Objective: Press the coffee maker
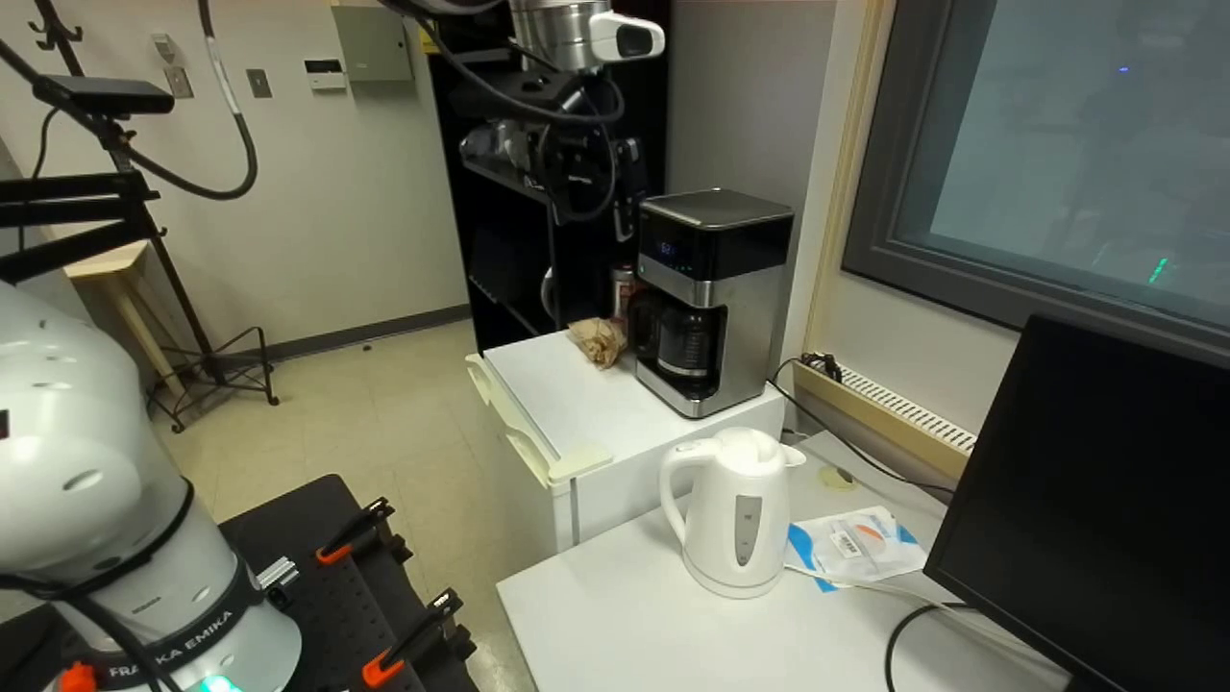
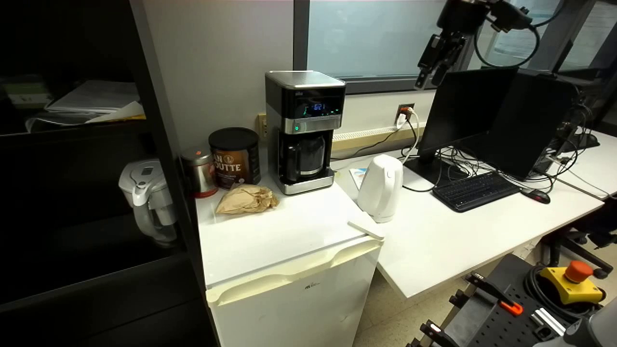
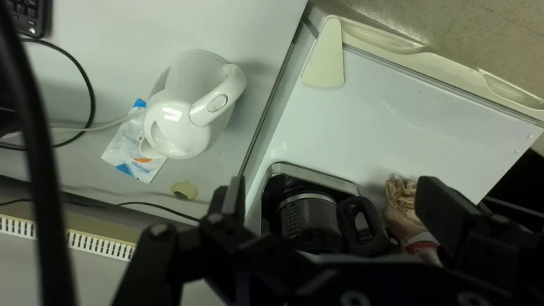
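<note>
In an exterior view, centre-right: black boxy coffee maker [image 1: 719, 306], likely heavy, stiff; press silver band [image 1: 694, 287]. In an exterior view, upper-right: black two-fingered hand [image 2: 430, 79], spread, empty. In wrist view, lower-centre: dark glass carafe [image 3: 309, 221], likely fragile.

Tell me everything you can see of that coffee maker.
The coffee maker stands upright on the white fridge: boxy, black and silver, metallic-looking on top. Blue digits and green lights glow above a dark, black-handled carafe set low inside; its contents are unclear. The open end effector hangs clear of it.
</note>
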Controlling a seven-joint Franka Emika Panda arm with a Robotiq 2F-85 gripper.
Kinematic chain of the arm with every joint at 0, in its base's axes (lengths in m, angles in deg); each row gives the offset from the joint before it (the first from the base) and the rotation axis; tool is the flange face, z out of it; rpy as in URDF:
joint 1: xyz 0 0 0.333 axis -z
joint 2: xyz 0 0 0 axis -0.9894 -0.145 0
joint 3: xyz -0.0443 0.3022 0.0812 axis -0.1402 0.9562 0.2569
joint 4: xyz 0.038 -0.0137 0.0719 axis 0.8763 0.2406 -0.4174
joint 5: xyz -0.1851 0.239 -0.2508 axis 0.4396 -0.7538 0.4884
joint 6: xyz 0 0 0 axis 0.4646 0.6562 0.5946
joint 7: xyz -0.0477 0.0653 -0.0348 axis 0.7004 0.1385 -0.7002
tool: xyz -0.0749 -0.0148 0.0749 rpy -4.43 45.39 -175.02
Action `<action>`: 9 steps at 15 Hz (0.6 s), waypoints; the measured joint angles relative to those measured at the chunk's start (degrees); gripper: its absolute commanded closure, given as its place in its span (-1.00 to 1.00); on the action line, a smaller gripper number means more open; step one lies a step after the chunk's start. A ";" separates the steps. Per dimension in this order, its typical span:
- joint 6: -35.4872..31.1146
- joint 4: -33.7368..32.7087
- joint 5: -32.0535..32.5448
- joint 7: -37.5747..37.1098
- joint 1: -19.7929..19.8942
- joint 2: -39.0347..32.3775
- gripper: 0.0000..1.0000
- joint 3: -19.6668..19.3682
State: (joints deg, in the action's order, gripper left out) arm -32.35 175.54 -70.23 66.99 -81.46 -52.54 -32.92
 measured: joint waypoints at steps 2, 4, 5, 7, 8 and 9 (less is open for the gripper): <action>-3.21 0.47 0.03 0.00 -0.64 -1.64 -1.00 1.44; -6.24 0.85 0.24 0.00 -1.08 -3.52 -0.48 2.76; -7.64 0.98 0.36 0.00 -1.17 -4.51 -0.48 3.34; -11.28 1.34 1.54 -0.40 -1.15 -6.59 -0.26 4.31; -13.60 1.74 2.66 -0.98 -1.08 -7.51 -0.13 4.68; -16.00 2.21 4.10 -1.94 -0.97 -8.42 0.06 4.99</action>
State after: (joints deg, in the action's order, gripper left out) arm -48.35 177.74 -66.13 65.05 -82.43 -60.97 -27.93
